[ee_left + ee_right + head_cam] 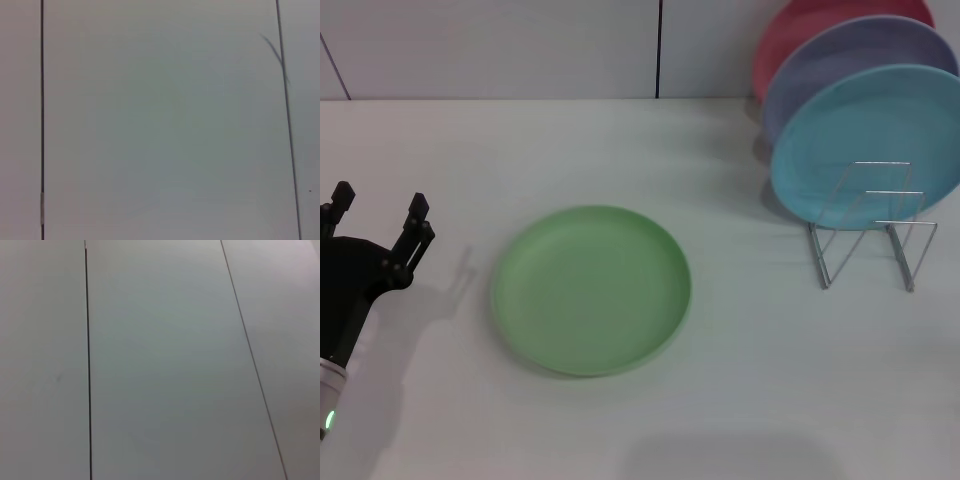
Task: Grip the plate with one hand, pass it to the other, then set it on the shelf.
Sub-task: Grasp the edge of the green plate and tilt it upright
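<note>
The light green plate (pixel 590 288) lies flat on the white table, near the middle. My left gripper (pixel 378 215) is at the left edge of the head view, to the left of the plate and apart from it, its two black fingers spread open and empty. The silver wire shelf (pixel 873 235) stands at the right. My right gripper is not in view. Both wrist views show only plain white panels with dark seams.
A turquoise-blue plate (pixel 870 140), a lavender plate (pixel 840 65) and a pink plate (pixel 800 25) stand upright in the far slots of the wire shelf. The white wall runs along the back of the table.
</note>
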`<state>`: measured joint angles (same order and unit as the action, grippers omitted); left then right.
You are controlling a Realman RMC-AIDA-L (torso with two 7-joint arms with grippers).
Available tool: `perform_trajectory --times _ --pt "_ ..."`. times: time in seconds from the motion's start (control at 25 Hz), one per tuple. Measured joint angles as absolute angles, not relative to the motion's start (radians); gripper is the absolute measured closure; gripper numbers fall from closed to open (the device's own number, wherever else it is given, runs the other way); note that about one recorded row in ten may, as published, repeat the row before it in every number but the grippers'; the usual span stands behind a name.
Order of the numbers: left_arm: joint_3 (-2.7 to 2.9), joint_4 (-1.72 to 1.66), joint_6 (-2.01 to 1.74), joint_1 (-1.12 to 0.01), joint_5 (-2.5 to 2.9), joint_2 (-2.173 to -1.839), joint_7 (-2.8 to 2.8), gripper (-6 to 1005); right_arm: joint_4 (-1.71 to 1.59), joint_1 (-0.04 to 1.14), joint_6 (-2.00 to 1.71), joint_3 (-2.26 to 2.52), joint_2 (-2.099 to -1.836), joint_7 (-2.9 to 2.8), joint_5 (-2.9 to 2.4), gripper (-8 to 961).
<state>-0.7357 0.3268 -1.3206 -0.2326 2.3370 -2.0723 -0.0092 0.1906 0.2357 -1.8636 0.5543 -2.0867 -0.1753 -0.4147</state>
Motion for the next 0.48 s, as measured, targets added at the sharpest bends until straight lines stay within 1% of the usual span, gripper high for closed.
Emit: perform_trajectory --times 0.2,0.36,0.4,0.44,0.48 --pt "-0.739 0.33 -1.317 -0.23 2.334 -2.072 -0.013 191 0.192 0.232 -1.863 0.557 -2.085 -0.175 -0.415 136" --pt "-0.737 0.375 -1.304 -0.214 2.336 -2.066 -0.016 192 0.195 0.235 -1.865 0.558 -2.085 -0.175 -0.417 137" --pt "-0.74 0.397 -1.28 -0.213 2.337 -2.061 -0.013 193 0.195 0.236 -1.865 0.559 -2.084 -0.176 -0.419 137" --pt "-0.744 0.442 -1.232 -0.21 2.338 -2.049 -0.011 193 0.196 0.236 -1.864 0.559 -2.084 -0.176 -0.423 137" --pt "-0.749 0.503 -1.167 -0.203 2.337 -2.027 -0.002 193 0.196 0.237 -1.858 0.559 -2.083 -0.176 -0.434 136"
